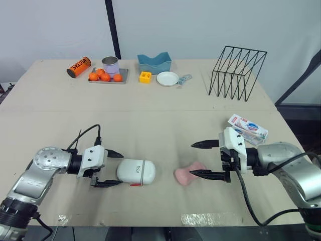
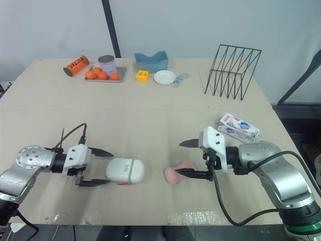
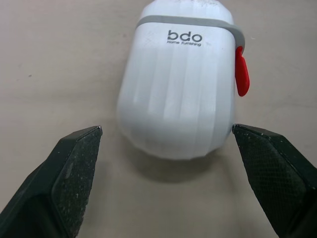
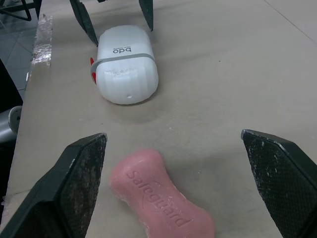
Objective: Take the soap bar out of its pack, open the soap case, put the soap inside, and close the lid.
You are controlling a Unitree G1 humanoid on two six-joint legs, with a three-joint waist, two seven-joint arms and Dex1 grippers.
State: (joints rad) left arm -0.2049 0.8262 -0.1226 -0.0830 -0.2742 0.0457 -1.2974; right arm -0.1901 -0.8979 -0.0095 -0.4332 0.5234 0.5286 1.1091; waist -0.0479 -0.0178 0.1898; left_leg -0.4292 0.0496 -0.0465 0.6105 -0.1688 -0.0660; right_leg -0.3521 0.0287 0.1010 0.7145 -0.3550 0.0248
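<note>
Room for moving is widest across the middle of the tabletop (image 1: 165, 108), a bare band between the far row of things and the two arms. The soap case (image 1: 136, 172) and the soap bar (image 1: 189, 175) both lie in the near half of the table, well in from the near edge, where a strip of clear tape (image 1: 205, 219) is stuck down.

Your left tool (image 1: 120, 169) is open, its fingers spread on either side of the rounded end of the case. One fingertip looks very near the case wall, though you cannot tell from here whether it touches. The case lies on its side, lid shut, with a grey band and a red tab (image 3: 241, 72).

Your right tool (image 1: 191, 159) is open wide too. The pink bar lies bare on the tabletop between the case and this tool, with one fingertip just beside it. The soap pack (image 1: 248, 128) lies behind the right arm, near the right edge.

Along the far edge, a tray (image 1: 124, 74) holds oranges (image 1: 104, 76) and a metal cup (image 1: 110, 65), with an orange can (image 1: 78, 67) lying beside it. A blue bin (image 1: 154, 63) hides its inside from you. Near it are a yellow block (image 1: 145, 77) and a white plate (image 1: 167, 78). A black wire rack (image 1: 236, 73) stands at the far right corner.
</note>
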